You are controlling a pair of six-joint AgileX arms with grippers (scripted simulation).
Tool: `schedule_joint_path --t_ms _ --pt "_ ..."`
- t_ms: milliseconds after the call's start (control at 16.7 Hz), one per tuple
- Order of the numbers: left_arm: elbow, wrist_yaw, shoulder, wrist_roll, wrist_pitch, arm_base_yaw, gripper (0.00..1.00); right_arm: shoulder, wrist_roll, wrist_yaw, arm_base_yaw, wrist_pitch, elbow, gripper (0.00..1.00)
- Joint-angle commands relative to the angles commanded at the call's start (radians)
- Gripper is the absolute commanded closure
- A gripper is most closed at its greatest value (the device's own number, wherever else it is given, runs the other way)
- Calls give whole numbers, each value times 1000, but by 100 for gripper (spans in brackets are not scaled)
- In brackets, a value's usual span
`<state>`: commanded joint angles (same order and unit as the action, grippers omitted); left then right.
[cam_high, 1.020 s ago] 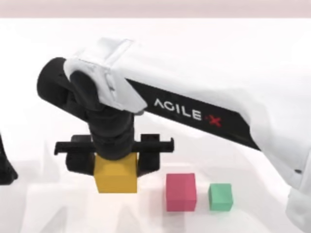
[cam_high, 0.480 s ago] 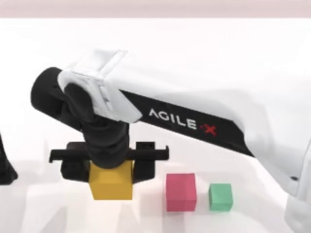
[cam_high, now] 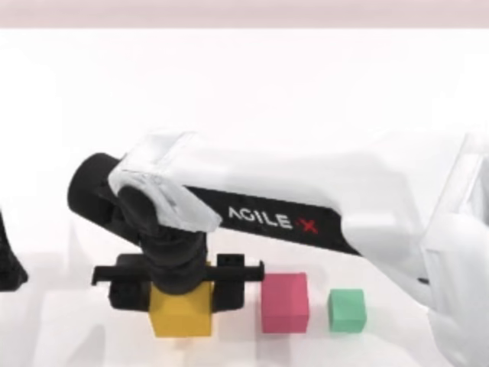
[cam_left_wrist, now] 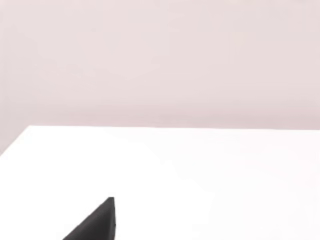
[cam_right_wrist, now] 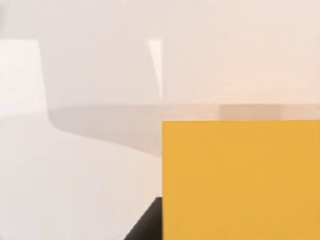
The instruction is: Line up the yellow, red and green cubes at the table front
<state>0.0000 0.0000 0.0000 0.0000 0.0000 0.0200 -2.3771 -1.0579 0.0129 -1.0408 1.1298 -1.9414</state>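
The yellow cube sits at the table front, left of the red cube and the smaller green cube; the three form a row. My right gripper reaches over from the right and is shut on the yellow cube, with a black finger on each side. In the right wrist view the yellow cube fills the lower part, one dark fingertip against its side. My left gripper is parked at the left edge, open, one fingertip showing in its wrist view.
The white table stretches back behind the row of cubes. The right arm's white and black forearm crosses above the table's middle and right. A narrow gap separates the yellow cube from the red one.
The right gripper has carried the yellow cube toward the table front and slightly right, level with the red and green cubes. The left arm has not moved.
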Motion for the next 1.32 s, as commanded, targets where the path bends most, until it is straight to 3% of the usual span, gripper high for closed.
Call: schedule_joint_path --t_ms 120,900,1320 --pt "0 0 0 0 0 0 0 0 0 0 0 0 0 100" --pt "0 0 0 0 0 0 0 0 0 0 0 0 0 2" --pt "0 0 0 0 0 0 0 0 0 0 0 0 0 0"
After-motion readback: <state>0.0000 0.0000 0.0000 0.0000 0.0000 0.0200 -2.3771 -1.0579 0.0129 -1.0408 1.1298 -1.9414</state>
